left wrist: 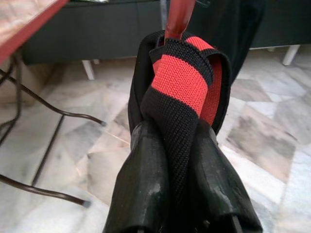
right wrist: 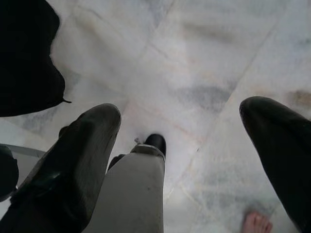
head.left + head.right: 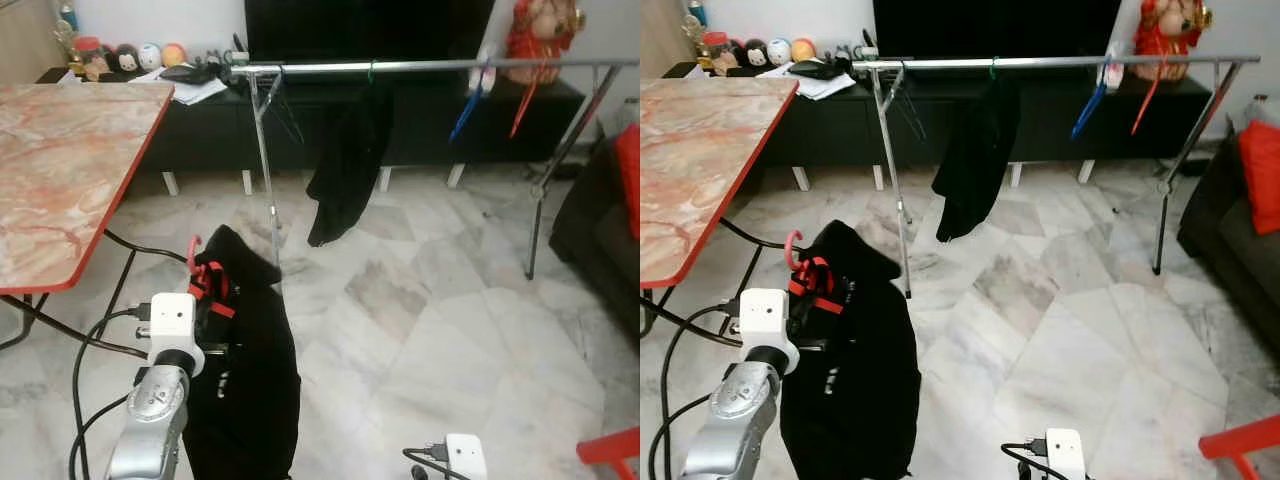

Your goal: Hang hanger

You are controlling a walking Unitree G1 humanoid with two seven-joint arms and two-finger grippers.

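My left gripper (image 1: 177,141) is shut on a red hanger (image 3: 194,250) that carries a black garment (image 3: 245,390) with a red and black striped collar (image 1: 182,77). The garment hangs from the gripper (image 3: 212,300) low at the front left, with the hook pointing up. The metal clothes rail (image 3: 430,66) stands further off across the room. On it hang another black garment (image 3: 345,170), a thin black hanger (image 3: 280,105), a blue hanger (image 3: 467,110) and a red hanger (image 3: 525,105). My right gripper (image 2: 180,126) is open, pointing down at the floor.
A marble-topped table (image 3: 60,170) with a red edge stands on the left, dark metal legs under it. A black TV cabinet (image 3: 200,130) runs behind the rail. A dark sofa (image 3: 600,230) sits on the right. A person's toes (image 2: 255,223) touch the floor.
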